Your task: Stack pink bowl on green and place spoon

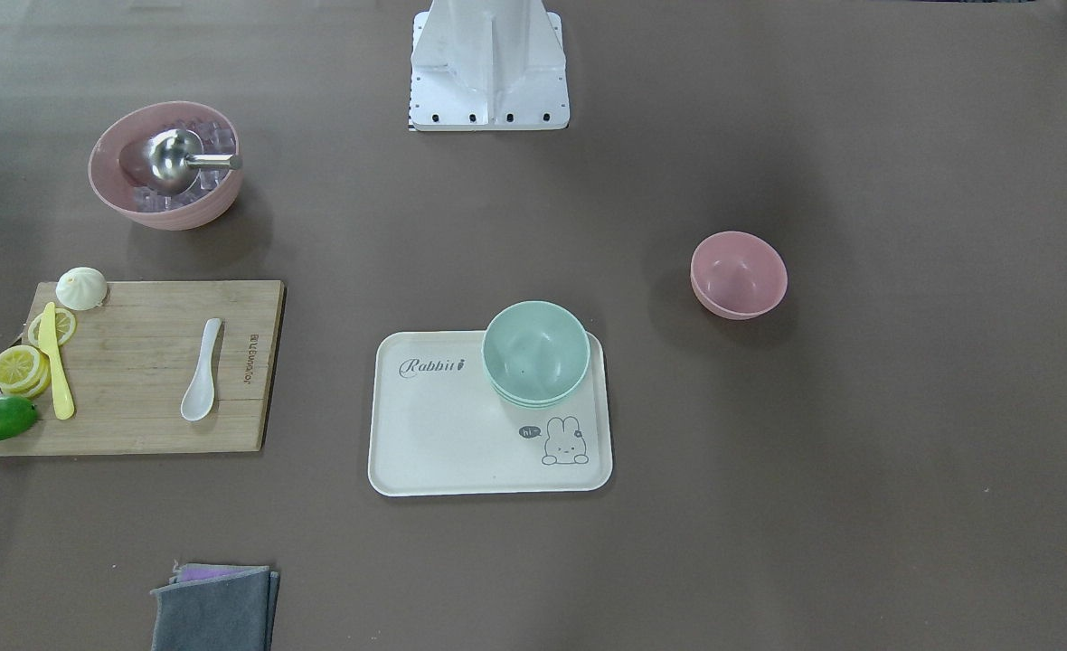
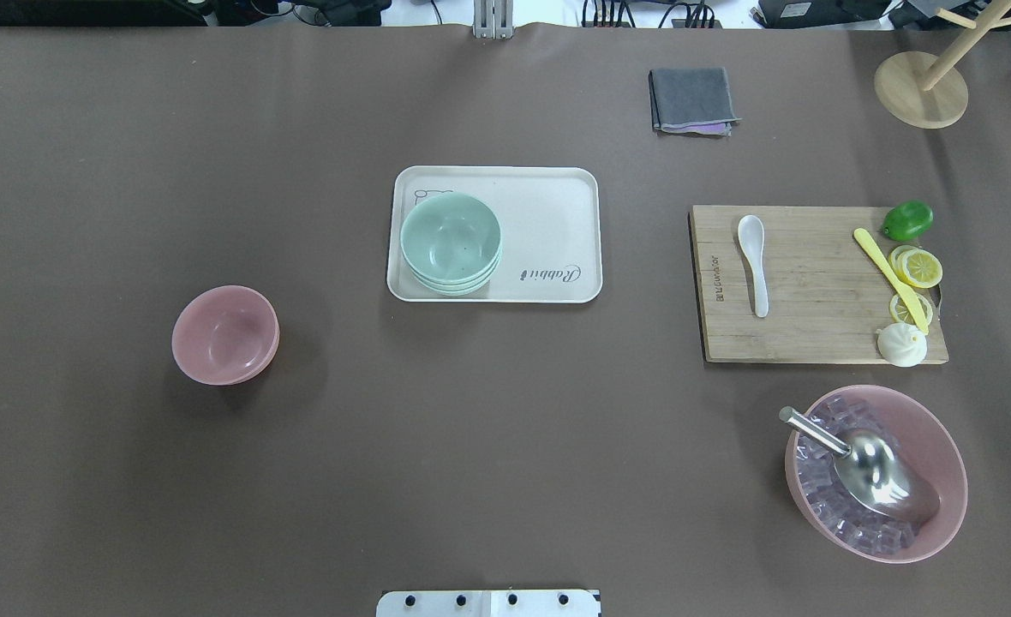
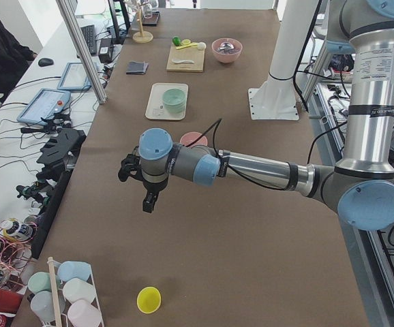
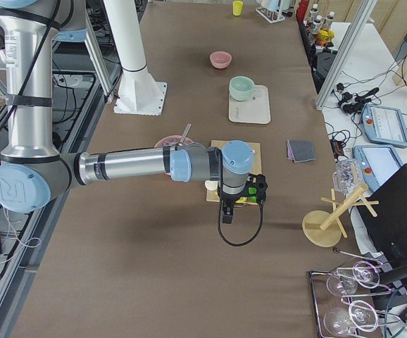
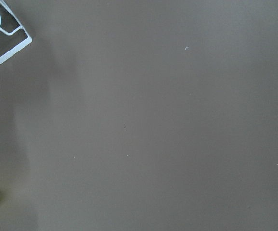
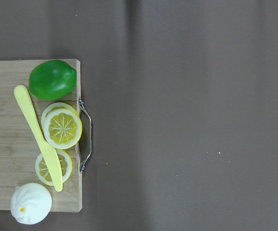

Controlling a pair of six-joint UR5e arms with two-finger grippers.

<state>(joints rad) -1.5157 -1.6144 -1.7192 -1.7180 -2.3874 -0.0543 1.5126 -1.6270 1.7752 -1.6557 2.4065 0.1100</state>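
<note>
A small pink bowl (image 1: 738,275) stands alone on the brown table; it also shows in the overhead view (image 2: 224,334). A stack of green bowls (image 1: 535,353) sits on a corner of the cream rabbit tray (image 1: 443,443). A white spoon (image 1: 202,371) lies on the wooden cutting board (image 1: 136,416). Neither gripper shows in the overhead or front views. The left gripper (image 3: 149,202) hangs over bare table nearer than the pink bowl. The right gripper (image 4: 226,213) hangs beside the board's fruit end. I cannot tell whether either is open or shut.
A large pink bowl (image 2: 876,473) holds ice cubes and a metal scoop. A lime (image 6: 52,79), lemon slices, a yellow knife (image 6: 37,135) and a white bun lie on the board. A grey cloth (image 2: 692,100), a wooden stand (image 2: 921,88) and a yellow cup (image 3: 148,299) sit at the edges.
</note>
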